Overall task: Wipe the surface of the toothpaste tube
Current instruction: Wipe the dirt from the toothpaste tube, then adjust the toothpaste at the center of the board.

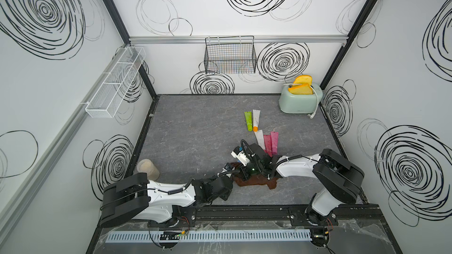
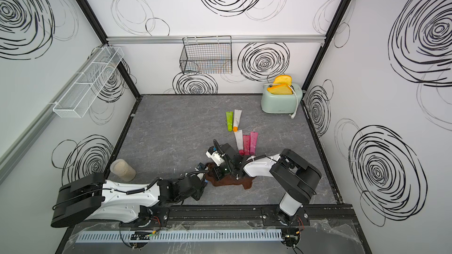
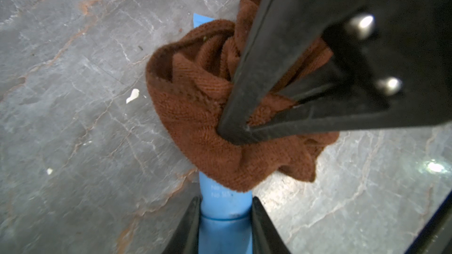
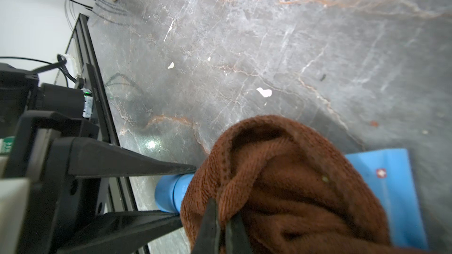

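Marbled tabletop (image 3: pixel 73 118): left hand (image 3: pixel 225 204) grips smooth tube (image 4: pixel 396 191), right hand (image 4: pixel 221 218) pinches terry cloth (image 3: pixel 195 108).

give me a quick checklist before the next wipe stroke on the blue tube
1. Left gripper clamped on tube by its cap: ok.
2. Right gripper shut on cloth: ok.
3. Cloth touching tube: ok, bunched over its middle.
4. Flat end bare for the stroke: ok.
5. Tube surface under the cloth clean: cannot tell, hidden.
6. Other tubes clear of right arm: cannot tell, the arm overlaps their near ends in both top views.
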Available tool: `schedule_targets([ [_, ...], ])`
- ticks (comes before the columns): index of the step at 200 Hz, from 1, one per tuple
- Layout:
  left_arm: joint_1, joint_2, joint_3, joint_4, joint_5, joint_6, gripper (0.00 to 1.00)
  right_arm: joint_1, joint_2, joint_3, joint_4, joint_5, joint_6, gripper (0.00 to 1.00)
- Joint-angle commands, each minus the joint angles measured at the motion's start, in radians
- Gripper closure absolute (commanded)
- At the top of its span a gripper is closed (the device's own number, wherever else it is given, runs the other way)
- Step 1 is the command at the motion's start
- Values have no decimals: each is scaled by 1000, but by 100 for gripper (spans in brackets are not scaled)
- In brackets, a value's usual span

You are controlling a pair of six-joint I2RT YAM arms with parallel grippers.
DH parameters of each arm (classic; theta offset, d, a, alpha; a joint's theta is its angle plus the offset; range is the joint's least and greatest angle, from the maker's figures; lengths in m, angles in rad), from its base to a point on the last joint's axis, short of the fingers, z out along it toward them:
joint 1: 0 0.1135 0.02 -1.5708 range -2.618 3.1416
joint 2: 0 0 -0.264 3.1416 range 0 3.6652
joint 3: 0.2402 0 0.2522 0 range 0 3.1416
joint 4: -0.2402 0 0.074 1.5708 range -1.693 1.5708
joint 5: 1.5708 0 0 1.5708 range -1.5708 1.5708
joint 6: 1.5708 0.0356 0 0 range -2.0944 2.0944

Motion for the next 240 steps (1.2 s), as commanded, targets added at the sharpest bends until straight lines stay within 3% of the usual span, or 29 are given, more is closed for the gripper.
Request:
schedule_targets([
  [1, 2, 9, 16, -1, -8, 5, 100, -79, 52, -13, -47, -23, -20, 100],
  [41, 21, 3, 15, -12, -6, -8, 100, -249, 42, 11, -99, 11, -65, 100],
  [119, 149, -15, 61, -84, 51, -7, 100, -261, -41, -123, 27, -31, -26, 100],
  [150, 155, -40, 134, -163, 97, -4, 36, -253, -36, -119, 30, -44, -24, 100],
  [158, 159, -57, 153, -176, 117, -5, 25, -252, -41, -121, 31, -45, -24, 100],
  [166, 164, -74, 175, -195, 135, -2, 21, -252, -48, -123, 32, -43, -24, 100],
  [189, 235, -124, 237, -229, 219, 34, 24, -252, -59, -124, 30, -44, -26, 100],
  [222, 489, -69, 244, -162, 502, 91, 59, -253, -62, -126, 35, -44, -27, 100],
  [240, 527, 17, 289, -186, 484, 110, 61, -250, -59, -125, 35, -48, -28, 100],
])
